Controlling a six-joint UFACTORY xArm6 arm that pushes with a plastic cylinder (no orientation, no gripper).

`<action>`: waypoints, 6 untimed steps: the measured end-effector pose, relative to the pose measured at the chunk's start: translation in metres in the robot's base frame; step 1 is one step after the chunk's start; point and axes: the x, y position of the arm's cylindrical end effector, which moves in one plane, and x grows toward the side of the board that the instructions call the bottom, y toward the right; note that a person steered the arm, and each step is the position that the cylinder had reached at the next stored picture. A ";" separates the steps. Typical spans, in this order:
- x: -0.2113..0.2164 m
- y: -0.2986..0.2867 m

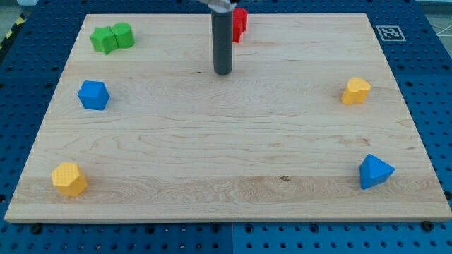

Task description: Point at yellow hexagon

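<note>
A yellow hexagon block (69, 178) lies near the view's bottom left corner of the wooden board (226, 155). A second yellow block (356, 91), whose shape I cannot make out, lies at the view's right. My tip (223, 72) rests on the board at the upper middle, far from both yellow blocks. The hexagon is well below it and to the view's left.
Two green blocks (111, 37) sit together at the view's top left. A blue block (93, 94) lies at the left. A red block (239, 23) is partly hidden behind my rod at the top. A blue triangle block (374, 171) lies at the bottom right.
</note>
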 end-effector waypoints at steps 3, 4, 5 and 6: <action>0.084 -0.048; 0.122 -0.094; 0.136 -0.138; 0.136 -0.187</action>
